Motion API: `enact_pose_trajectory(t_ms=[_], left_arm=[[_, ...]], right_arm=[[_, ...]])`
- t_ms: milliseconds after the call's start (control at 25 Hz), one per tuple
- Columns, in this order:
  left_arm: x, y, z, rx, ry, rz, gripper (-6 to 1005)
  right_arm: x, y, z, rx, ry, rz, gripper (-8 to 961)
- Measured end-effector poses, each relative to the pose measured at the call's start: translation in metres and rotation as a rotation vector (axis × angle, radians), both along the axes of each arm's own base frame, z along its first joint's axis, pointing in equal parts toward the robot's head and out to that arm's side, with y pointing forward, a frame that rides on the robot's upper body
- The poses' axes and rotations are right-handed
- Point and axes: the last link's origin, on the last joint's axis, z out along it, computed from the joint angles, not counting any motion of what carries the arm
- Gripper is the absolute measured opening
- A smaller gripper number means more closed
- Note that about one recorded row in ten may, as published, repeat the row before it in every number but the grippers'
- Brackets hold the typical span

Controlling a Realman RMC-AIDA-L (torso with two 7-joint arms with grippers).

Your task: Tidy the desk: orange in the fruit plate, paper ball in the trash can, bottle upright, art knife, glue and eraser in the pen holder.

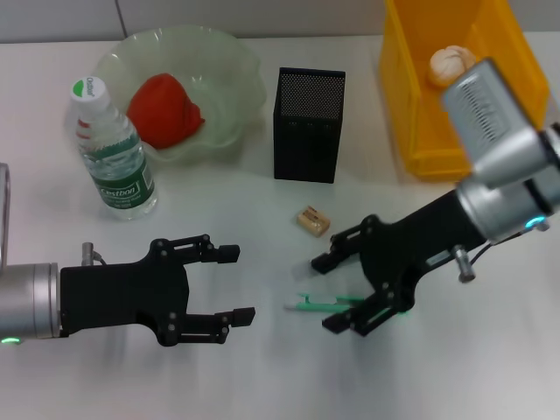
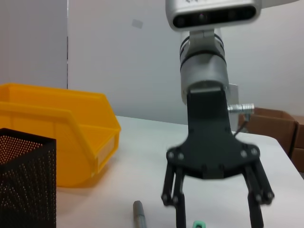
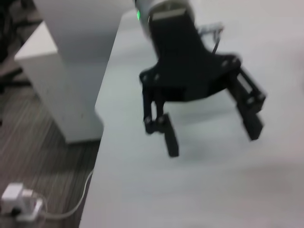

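Observation:
The orange [image 1: 164,109] lies in the fruit plate [image 1: 229,70] at the back left. Beside the plate the bottle [image 1: 112,153] stands upright. The paper ball [image 1: 450,63] rests inside the trash can [image 1: 411,105] at the back right. In front of the pen holder [image 1: 308,124] the eraser [image 1: 312,220] lies on the desk [image 1: 262,376]. My right gripper [image 1: 325,294] is open, low over the art knife [image 1: 317,304], which lies between its fingers. The glue [image 2: 138,213] shows only in the left wrist view, lying by the right gripper [image 2: 216,213]. My left gripper [image 1: 237,284] is open and holds nothing.
In the right wrist view, the left gripper [image 3: 213,140] hangs near the desk's edge, with a white cabinet [image 3: 71,71] and the floor beyond. Bare tabletop lies between the two grippers and along the front.

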Motion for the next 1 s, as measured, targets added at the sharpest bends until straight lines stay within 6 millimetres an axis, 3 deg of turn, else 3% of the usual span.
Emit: enact_pose_trajectory(t_ms=[1000], left_arm=[[0.002,-0.001,-0.006,0.010,-0.001,-0.021,804]], right_arm=[[-0.010,0.009,-0.018,0.024,-0.090,0.077,757]])
